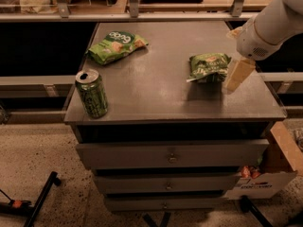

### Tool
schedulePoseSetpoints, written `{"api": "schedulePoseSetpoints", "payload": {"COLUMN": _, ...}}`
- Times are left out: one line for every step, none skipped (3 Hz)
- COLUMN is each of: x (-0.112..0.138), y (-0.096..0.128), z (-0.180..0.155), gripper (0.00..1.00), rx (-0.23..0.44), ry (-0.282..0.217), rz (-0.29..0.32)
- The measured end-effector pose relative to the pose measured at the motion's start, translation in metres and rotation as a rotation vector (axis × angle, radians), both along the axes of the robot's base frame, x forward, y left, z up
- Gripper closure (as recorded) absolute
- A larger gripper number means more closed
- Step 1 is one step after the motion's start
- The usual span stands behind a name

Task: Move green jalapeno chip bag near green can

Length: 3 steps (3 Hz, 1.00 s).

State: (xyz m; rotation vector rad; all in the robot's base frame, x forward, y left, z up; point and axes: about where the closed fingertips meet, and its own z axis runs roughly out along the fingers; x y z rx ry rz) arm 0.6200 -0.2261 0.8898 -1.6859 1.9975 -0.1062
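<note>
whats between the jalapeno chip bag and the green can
Only bare tabletop lies between green jalapeno chip bag and green can, in the camera view; the gripper hangs beside the bag.

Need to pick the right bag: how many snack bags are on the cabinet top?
2. The green jalapeno chip bag lies right of centre, beside the gripper; a lime-green bag lies at the back left. None seems hidden.
</note>
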Motion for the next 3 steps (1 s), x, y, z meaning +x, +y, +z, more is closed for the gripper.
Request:
{"api": "schedulePoseSetpoints", "payload": {"x": 0.008, "y": 0.003, "z": -0.015, "gripper": 0.19, "rx": 0.012, "ry": 0.013, "rz": 0.015}}
{"api": "schedulePoseSetpoints", "payload": {"x": 0.007, "y": 0.011, "z": -0.031, "gripper": 0.42, "rx": 0.006, "ry": 0.044, "rz": 0.044}}
{"api": "schedulePoseSetpoints", "payload": {"x": 0.005, "y": 0.017, "z": -0.042, "gripper": 0.65, "rx": -0.018, "ry": 0.074, "rz": 0.061}}
